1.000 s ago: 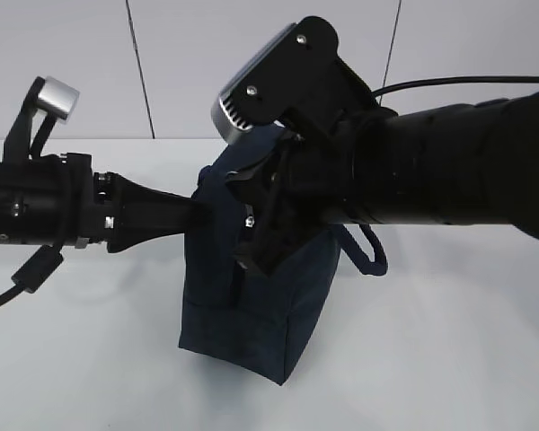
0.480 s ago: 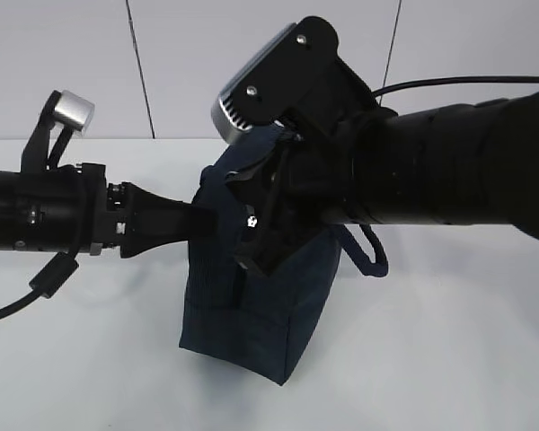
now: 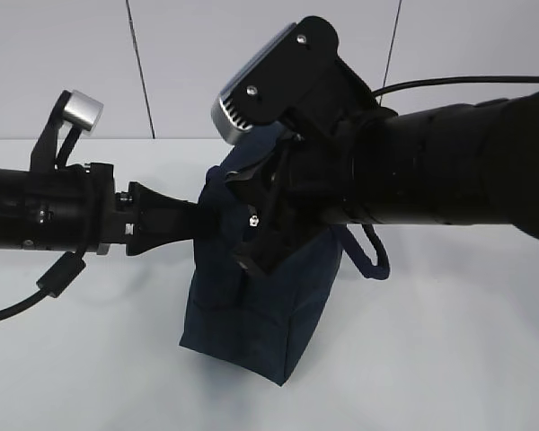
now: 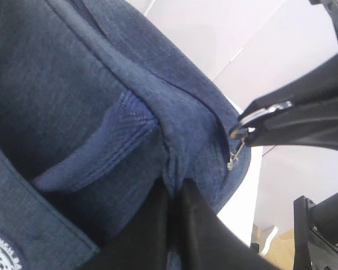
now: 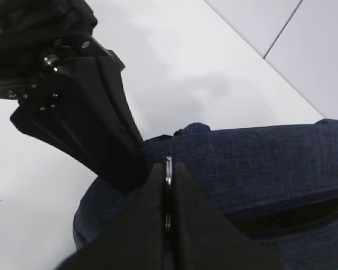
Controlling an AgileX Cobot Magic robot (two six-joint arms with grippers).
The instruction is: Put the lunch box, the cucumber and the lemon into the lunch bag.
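On the table stands the lunch bag [image 3: 251,314], zipped.

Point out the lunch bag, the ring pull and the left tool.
lunch bag [image 3: 251,332], exterior view, lower front fabric.
ring pull [image 4: 263,113], left wrist view, silver loop.
left tool [image 4: 174,194], left wrist view, closed tips pinching fabric.

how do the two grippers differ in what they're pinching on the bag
The right gripper is shut on the silver ring pull; the left gripper is shut on the fabric of the lunch bag near its end. In the exterior view, right reaches in from the right, left from the left. Both are fully closed.
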